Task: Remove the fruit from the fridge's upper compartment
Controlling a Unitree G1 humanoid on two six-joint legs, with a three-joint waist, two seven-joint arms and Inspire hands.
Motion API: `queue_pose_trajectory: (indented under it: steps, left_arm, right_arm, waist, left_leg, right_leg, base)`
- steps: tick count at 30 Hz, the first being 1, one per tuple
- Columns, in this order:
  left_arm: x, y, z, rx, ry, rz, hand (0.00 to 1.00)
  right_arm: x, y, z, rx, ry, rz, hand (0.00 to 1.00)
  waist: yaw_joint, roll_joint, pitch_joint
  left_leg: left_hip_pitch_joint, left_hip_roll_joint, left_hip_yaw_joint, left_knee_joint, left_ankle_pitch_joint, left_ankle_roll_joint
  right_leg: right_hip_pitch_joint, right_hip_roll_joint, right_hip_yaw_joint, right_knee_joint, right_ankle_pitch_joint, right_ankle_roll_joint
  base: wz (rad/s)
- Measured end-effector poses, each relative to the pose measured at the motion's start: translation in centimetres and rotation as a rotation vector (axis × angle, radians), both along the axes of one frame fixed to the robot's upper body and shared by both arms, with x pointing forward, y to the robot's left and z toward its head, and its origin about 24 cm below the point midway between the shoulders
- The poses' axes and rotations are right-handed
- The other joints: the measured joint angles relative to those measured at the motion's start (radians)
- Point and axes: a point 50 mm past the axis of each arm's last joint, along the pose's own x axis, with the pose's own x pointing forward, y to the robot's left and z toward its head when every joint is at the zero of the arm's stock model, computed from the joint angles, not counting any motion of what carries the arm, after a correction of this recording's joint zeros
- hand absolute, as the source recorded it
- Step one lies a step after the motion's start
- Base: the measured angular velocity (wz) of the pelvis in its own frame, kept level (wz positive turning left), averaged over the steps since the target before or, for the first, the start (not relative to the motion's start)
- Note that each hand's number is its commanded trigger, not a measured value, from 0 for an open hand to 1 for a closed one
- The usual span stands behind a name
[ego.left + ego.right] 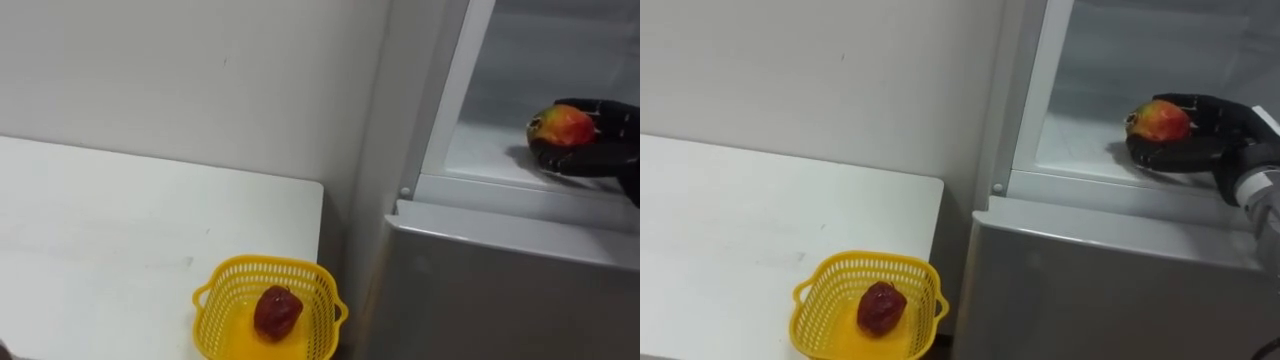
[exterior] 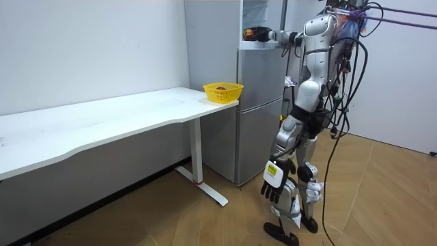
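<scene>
At the front edge of the white fridge shelf, a round red-yellow fruit is clasped from beneath by curled fingers of the right hand.

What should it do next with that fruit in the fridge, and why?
Probably draw the right hand back out of the upper fridge compartment: its fingers curl round the red-yellow fruit, and the yellow basket waits on the table below. The left hand hangs idle.
</scene>
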Motion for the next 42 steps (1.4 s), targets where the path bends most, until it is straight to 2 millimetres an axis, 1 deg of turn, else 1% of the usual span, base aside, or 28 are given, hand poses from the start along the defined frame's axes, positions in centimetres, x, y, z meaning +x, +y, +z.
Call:
queue_pose_trajectory:
  steps: [2,5,7,9,12,13,14,15,16,19,20,23,24,25,27,29,31,34,37,39,42]
  left_arm:
    - [0.3,0.0,0.0,0.006,-0.013,0.001,0.0]
    - [0.1,0.0,0.0,0.01,-0.013,0.007,0.0]
    - [-0.3,-0.1,-0.2,0.023,-0.003,0.013,0.0]
    - [-0.2,-0.1,-0.2,0.031,-0.009,0.014,0.0]
    - [0.1,-0.2,-0.2,0.034,-0.019,0.013,0.0]
    - [0.1,-0.3,-0.2,0.031,-0.022,0.013,0.0]
    - [0.2,-0.4,-0.2,0.029,-0.023,0.01,0.0]
    - [0.2,-0.6,-0.3,0.026,-0.024,0.007,0.0]
    - [0.5,-0.7,-0.3,0.022,-0.031,0.009,0.0]
    - [1.1,-0.8,-0.3,0.023,-0.054,0.009,0.0]
    - [1.0,-0.8,-0.3,0.023,-0.055,0.012,0.0]
    - [1.4,-0.9,-0.2,0.045,-0.085,-0.009,0.0]
    - [1.3,-1.1,-0.3,0.047,-0.088,-0.009,0.0]
    - [1.4,-1.2,-0.3,0.042,-0.092,-0.009,0.0]
    - [1.4,-1.5,-0.4,0.032,-0.101,-0.011,0.0]
    - [1.3,-1.7,-0.5,0.027,-0.103,-0.011,0.0]
    - [1.3,-1.9,-0.6,0.02,-0.1,-0.007,0.0]
    - [0.9,-2.1,-0.7,0.012,-0.094,-0.006,0.0]
    - [0.6,-2.2,-0.8,0.007,-0.086,-0.004,0.0]
    - [0.6,-2.2,-0.8,0.005,-0.087,-0.004,0.0]
    - [0.5,-2.3,-0.8,-0.007,-0.095,-0.009,0.0]
  right_arm:
    - [0.0,0.1,0.1,0.0,-0.008,0.004,1.0]
    - [0.0,0.6,0.6,-0.012,-0.034,0.024,1.0]
    - [-0.3,1.6,0.8,-0.069,-0.065,0.042,1.0]
    - [-0.8,2.2,0.9,-0.091,-0.098,0.051,1.0]
    - [-1.6,3.1,0.4,-0.078,-0.141,0.059,1.0]
    - [-1.9,3.4,0.2,-0.074,-0.156,0.06,1.0]
    - [-2.0,3.6,0.1,-0.069,-0.166,0.056,1.0]
    - [-2.1,4.2,-0.1,-0.056,-0.184,0.053,1.0]
    - [-2.3,4.9,-0.2,-0.048,-0.204,0.055,1.0]
    - [-3.0,5.8,-0.3,-0.068,-0.233,0.049,1.0]
    - [-3.2,6.0,-0.4,-0.073,-0.241,0.048,1.0]
    - [-4.4,6.6,-1.0,-0.104,-0.257,0.041,1.0]
    - [-4.8,7.0,-1.2,-0.112,-0.268,0.036,1.0]
    - [-5.2,7.2,-1.3,-0.127,-0.279,0.03,1.0]
    - [-5.9,7.6,-1.3,-0.147,-0.305,0.017,1.0]
    - [-6.7,8.0,-1.2,-0.156,-0.33,0.014,1.0]
    - [-7.6,8.5,-0.8,-0.179,-0.364,0.023,1.0]
    - [-8.4,9.0,0.0,-0.23,-0.414,0.021,1.0]
    - [-9.0,9.2,0.8,-0.278,-0.463,-0.002,1.0]
    - [-9.4,9.3,1.2,-0.313,-0.487,-0.016,1.0]
    - [-10.4,10.2,1.9,-0.341,-0.543,-0.001,1.0]
  waist:
    - [-0.001,0.003,-0.0006]
    - [-0.006,0.011,-0.0046]
    - [-0.005,0.029,-0.008]
    - [-0.006,0.041,-0.0067]
    - [-0.005,0.051,-0.0116]
    - [-0.004,0.052,-0.0118]
    - [-0.004,0.052,-0.0115]
    - [-0.007,0.054,-0.0106]
    - [-0.017,0.055,-0.0103]
    - [-0.031,0.057,-0.0084]
    - [-0.034,0.058,-0.008]
    - [-0.052,0.06,-0.007]
    - [-0.057,0.063,-0.0049]
    - [-0.058,0.069,-0.0038]
    - [-0.061,0.078,-0.0056]
    - [-0.08,0.084,-0.0072]
    - [-0.095,0.088,-0.0095]
    - [-0.11,0.089,-0.0099]
    - [-0.111,0.087,-0.0086]
    - [-0.111,0.085,-0.0086]
    - [-0.111,0.085,-0.0084]
  left_leg:
    - [0.0,0.001,0.001,0.001,0.0,0.0]
    - [0.001,0.001,0.009,0.005,0.0,0.0]
    - [0.005,0.001,0.013,0.002,0.0,0.0]
    - [0.012,0.001,0.015,-0.003,0.0,0.0]
    - [0.022,0.003,0.019,-0.011,0.001,-0.001]
    - [0.028,0.005,0.027,-0.014,0.001,-0.002]
    - [0.029,0.006,0.031,-0.014,0.001,-0.002]
    - [0.03,0.008,0.037,-0.014,0.0,-0.002]
    - [0.03,0.008,0.038,-0.014,0.0,-0.003]
    - [0.03,0.009,0.045,-0.015,0.0,-0.002]
    - [0.03,0.009,0.046,-0.015,0.0,-0.002]
    - [0.035,0.009,0.047,-0.016,0.0,-0.002]
    - [0.037,0.01,0.051,-0.016,0.0,-0.002]
    - [0.037,0.012,0.064,-0.017,0.0,-0.002]
    - [0.036,0.013,0.07,-0.02,0.0,-0.002]
    - [0.036,0.014,0.071,-0.021,0.0,-0.002]
    - [0.035,0.014,0.073,-0.031,0.0,-0.002]
    - [0.035,0.014,0.079,-0.032,0.0,-0.002]
    - [0.038,0.016,0.094,-0.033,0.0,-0.002]
    - [0.039,0.016,0.096,-0.035,0.0,-0.002]
    - [0.043,0.017,0.094,-0.038,0.0,-0.002]
  right_leg:
    - [-0.002,0.0,0.002,0.0,0.0,0.0]
    - [-0.005,-0.001,0.007,0.0,0.0,0.0]
    - [-0.004,-0.001,0.015,0.0,0.001,0.0]
    - [-0.001,-0.001,0.014,-0.001,0.001,0.0]
    - [0.004,0.001,0.021,-0.002,0.001,0.0]
    - [0.005,0.001,0.03,-0.002,0.001,0.0]
    - [0.005,0.001,0.03,-0.002,0.001,0.0]
    - [0.006,0.002,0.029,-0.001,0.001,0.0]
    - [0.006,0.002,0.026,-0.001,0.001,0.0]
    - [0.005,0.002,0.03,0.0,0.001,0.0]
    - [0.004,0.001,0.031,0.0,0.001,0.0]
    - [0.005,0.001,0.034,0.0,0.001,0.0]
    - [0.005,0.003,0.043,0.0,0.001,0.0]
    - [0.001,0.004,0.056,0.001,0.001,-0.001]
    - [-0.007,0.003,0.058,0.003,0.002,-0.002]
    - [-0.008,0.0,0.058,0.004,0.003,-0.002]
    - [-0.009,0.001,0.06,0.005,0.003,-0.002]
    - [-0.007,0.003,0.063,0.005,0.003,-0.002]
    - [-0.01,0.005,0.078,0.005,0.003,-0.003]
    - [-0.012,0.005,0.083,0.005,0.003,-0.003]
    - [-0.013,0.007,0.088,0.003,0.004,-0.003]
  base:
    - [-0.02]
    - [-0.06]
    - [-0.06]
    - [-0.03]
    - [-0.03]
    - [-0.13]
    - [-0.14]
    - [-0.06]
    - [0.0]
    - [0.01]
    - [-0.04]
    - [-0.02]
    - [-0.18]
    - [-0.22]
    - [-0.18]
    - [-0.03]
    - [0.0]
    - [-0.01]
    - [-0.1]
    - [-0.06]
    - [-0.04]
